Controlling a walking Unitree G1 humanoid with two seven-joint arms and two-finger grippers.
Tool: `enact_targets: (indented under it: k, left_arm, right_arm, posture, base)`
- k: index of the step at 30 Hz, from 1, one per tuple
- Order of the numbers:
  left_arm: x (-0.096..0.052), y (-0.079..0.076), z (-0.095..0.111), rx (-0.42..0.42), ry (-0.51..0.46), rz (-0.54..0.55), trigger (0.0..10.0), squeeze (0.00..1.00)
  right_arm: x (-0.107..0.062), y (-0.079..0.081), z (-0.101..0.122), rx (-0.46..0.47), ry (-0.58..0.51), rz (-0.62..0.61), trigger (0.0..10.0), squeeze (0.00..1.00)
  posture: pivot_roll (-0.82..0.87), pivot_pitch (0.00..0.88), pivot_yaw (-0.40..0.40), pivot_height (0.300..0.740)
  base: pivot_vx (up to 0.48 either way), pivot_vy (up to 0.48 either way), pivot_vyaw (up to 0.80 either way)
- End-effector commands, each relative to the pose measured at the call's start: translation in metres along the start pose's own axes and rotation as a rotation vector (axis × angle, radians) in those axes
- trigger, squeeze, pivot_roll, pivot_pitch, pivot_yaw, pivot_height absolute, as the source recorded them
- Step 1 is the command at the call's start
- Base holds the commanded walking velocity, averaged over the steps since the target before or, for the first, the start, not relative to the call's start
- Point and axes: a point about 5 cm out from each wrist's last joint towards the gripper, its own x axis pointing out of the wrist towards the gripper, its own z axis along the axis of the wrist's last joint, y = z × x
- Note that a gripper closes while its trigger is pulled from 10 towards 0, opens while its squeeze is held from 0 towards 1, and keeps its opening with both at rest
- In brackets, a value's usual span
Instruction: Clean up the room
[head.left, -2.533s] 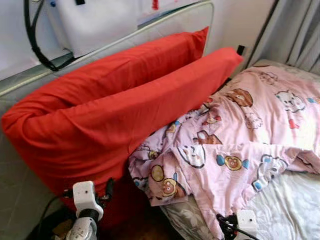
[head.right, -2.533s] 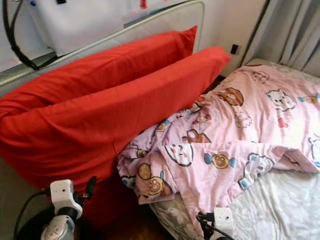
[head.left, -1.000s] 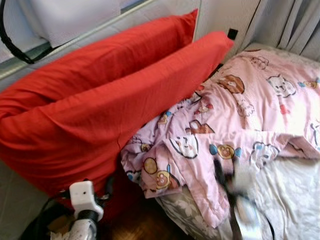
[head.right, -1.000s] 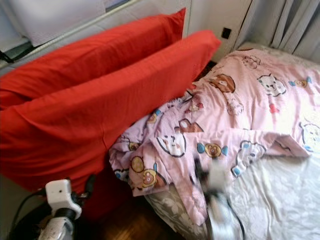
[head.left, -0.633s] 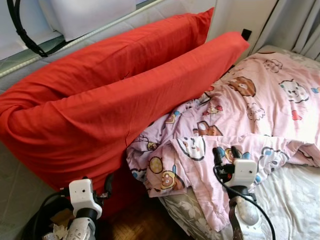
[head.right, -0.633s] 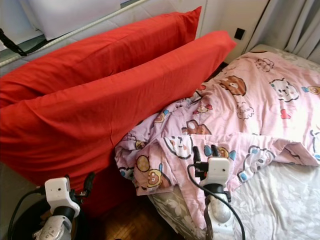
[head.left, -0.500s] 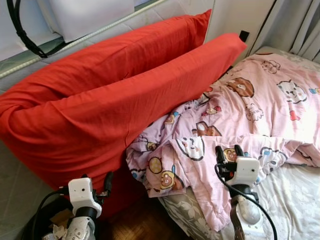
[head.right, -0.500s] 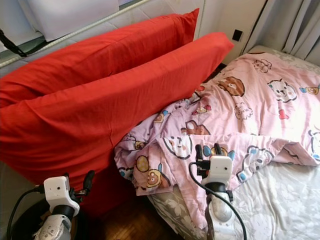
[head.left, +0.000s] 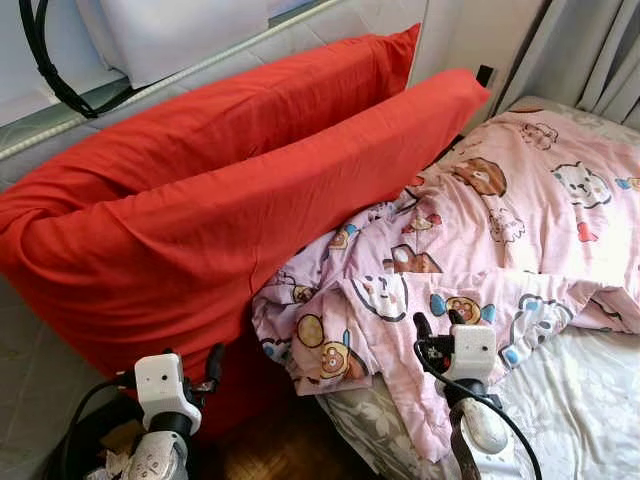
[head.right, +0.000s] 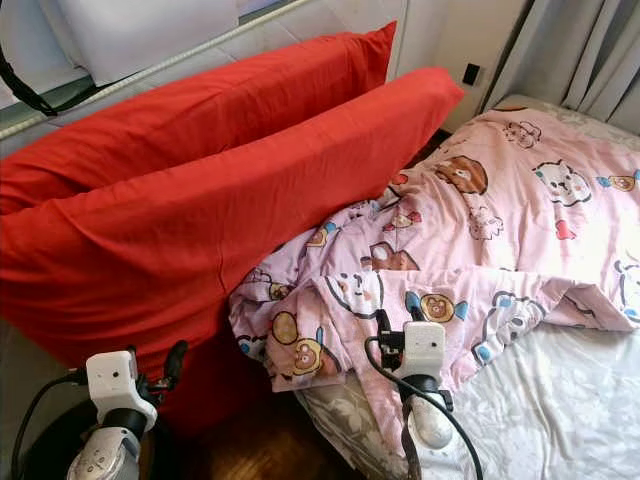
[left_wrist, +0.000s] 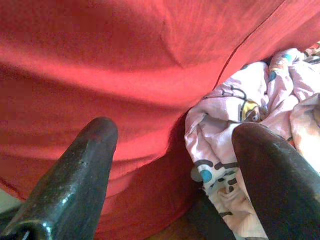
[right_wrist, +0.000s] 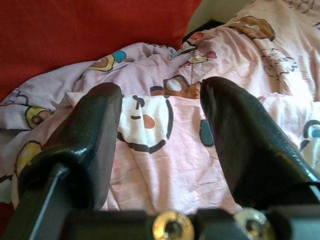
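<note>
The pink cartoon-print duvet (head.left: 500, 230) lies rumpled across the bed, its near corner bunched and spilling over the mattress edge against one long red cushion, folded double, that leans on the wall side — likely propped there out of the way, so the bedding is what wants straightening. The right end effector (head.left: 437, 322) hangs just above the folded hem of the duvet, its two black fingers (right_wrist: 240, 135) spread apart with nothing between them; the wrist view looks at a low angle across a white cartoon-face print, which suggests it is lined up to pinch that hem and draw the cover flat over the floral sheet (head.left: 590, 400). The left end effector (head.right: 170, 365) sits low beside the bed, fingers (left_wrist: 75, 175) likewise released, facing the red cushion's lower seam and idle. No brand, label or legible writing shows — the duvet carries only cartoon animals.
</note>
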Motion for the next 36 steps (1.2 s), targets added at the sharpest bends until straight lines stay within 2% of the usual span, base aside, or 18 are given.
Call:
enact_targets:
  k: [1,7,9,18,31,36]
  left_arm:
    - [-0.001,0.004,0.002,-0.01,0.0,0.014,10.0,0.0]
    - [0.0,0.004,0.003,-0.002,0.0,0.007,10.0,0.0]
    - [0.0,0.005,0.004,0.0,0.0,0.008,10.0,0.0]
    - [0.0,0.007,0.004,0.006,0.005,0.013,10.0,0.0]
    - [0.003,0.004,0.009,0.017,-0.013,-0.001,10.0,0.0]
    - [0.004,0.004,0.01,0.016,-0.019,-0.001,10.0,0.0]
  right_arm:
    - [-0.004,0.004,-0.012,0.007,0.062,0.02,10.0,0.0]
    - [-0.004,0.004,-0.012,0.017,0.049,0.022,10.0,0.0]
    - [-0.004,0.003,-0.009,0.035,0.024,0.018,10.0,0.0]
    - [-0.001,-0.003,-0.01,0.027,0.035,0.003,10.0,0.0]
    - [-0.001,0.008,-0.018,0.018,0.094,0.07,10.0,0.0]
    - [-0.001,0.011,-0.017,0.023,0.074,0.084,10.0,0.0]
  posture:
    - [-0.06,0.16,0.019,0.702]
    - [-0.07,0.165,0.023,0.663]
    - [-0.07,0.165,0.023,0.663]
    - [-0.07,0.165,0.019,0.663]
    - [-0.06,0.161,0.014,0.663]
    - [-0.06,0.164,0.015,0.663]
  base:
    - [0.0,0.0,0.0]
    - [0.0,0.0,0.0]
    - [0.0,0.0,0.0]
    - [0.0,0.0,0.0]
    - [0.0,0.0,0.0]
    - [0.0,0.0,0.0]
